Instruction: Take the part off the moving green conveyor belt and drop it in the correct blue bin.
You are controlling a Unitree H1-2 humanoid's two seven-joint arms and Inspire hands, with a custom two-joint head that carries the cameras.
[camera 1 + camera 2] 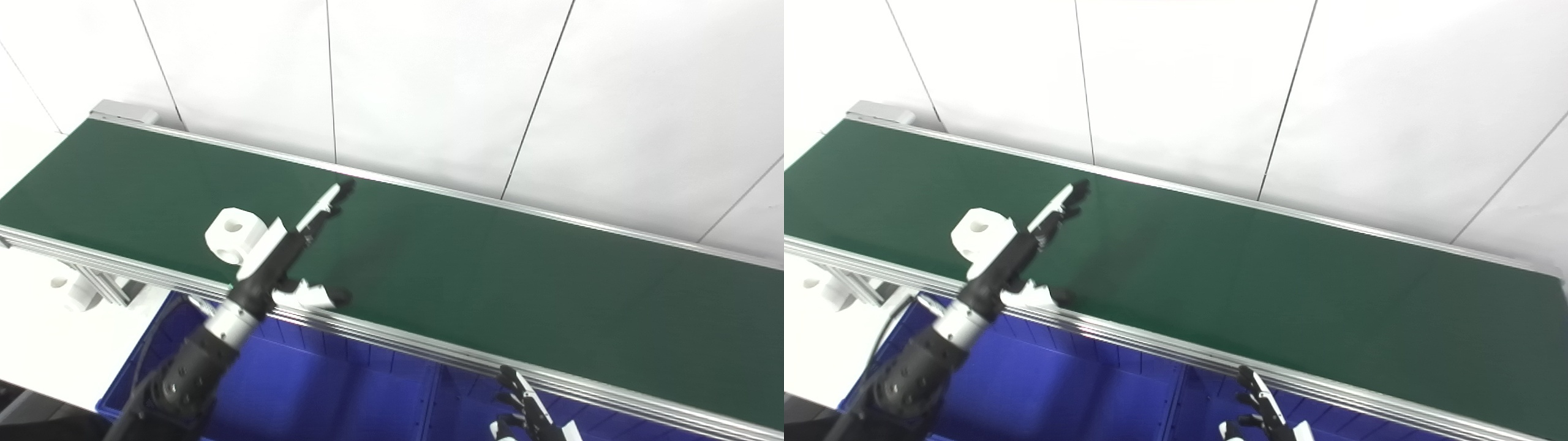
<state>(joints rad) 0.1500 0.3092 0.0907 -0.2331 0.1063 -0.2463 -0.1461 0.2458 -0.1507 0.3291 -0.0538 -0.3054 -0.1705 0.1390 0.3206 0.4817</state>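
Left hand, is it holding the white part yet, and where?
No. The left hand is open beside the white part on the belt, fingers spread, gripping nothing.

The left arm comes up from the lower left and reaches forward, its left hand (288, 251) spread flat with fingers (324, 205) stretched straight ahead and the thumb (318, 297) splayed out to the side, holding nothing. The right hand (527, 413) sits low at the bottom edge, only its raised, parted fingertips showing.
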